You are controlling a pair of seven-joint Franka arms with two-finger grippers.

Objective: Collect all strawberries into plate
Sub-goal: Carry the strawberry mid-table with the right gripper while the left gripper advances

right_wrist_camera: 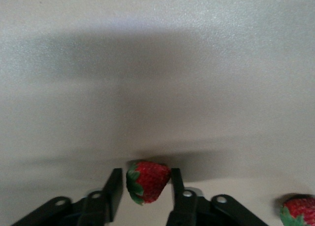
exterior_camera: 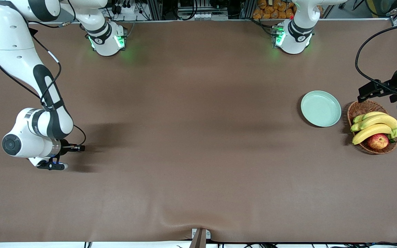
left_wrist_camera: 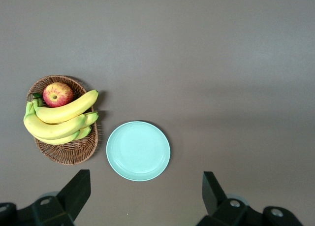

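Brown matting covers the whole table [exterior_camera: 198,137], with the two arm bases standing along its edge at twelve o'clock in the front view.

Right gripper [right_wrist_camera: 142,196]: low over the mat toward the right arm's end of the table, near nine o'clock in the front view. Its wrist view shows one strawberry [right_wrist_camera: 146,180] between the two dark fingers [right_wrist_camera: 114,194]. One finger appears to touch the berry; a narrow gap shows at the other. The jaws are drawn close about the fruit, but a firm pinch cannot be confirmed. The berry's green top points toward the left-hand finger in the wrist view.

A second strawberry [right_wrist_camera: 299,211] lies on the mat just beside that gripper, partly cut off at the edge of the right wrist view. Neither berry can be made out in the front view, where the right arm's wrist covers that spot.

Left gripper [left_wrist_camera: 142,199]: held high, waiting, over the mat toward the left arm's end, at about three o'clock in the front view. Its fingers [left_wrist_camera: 78,189] stand spread wide apart with nothing between them.

Plate [exterior_camera: 321,108]: pale mint green, flat on the mat toward the left arm's end, at about three o'clock; no berry in it.

Wicker basket [exterior_camera: 360,107]: just beside the plate, closer to the table's end, apparently not touching it. It holds a bunch of bananas [exterior_camera: 376,125] and a red-yellow apple [exterior_camera: 377,141].
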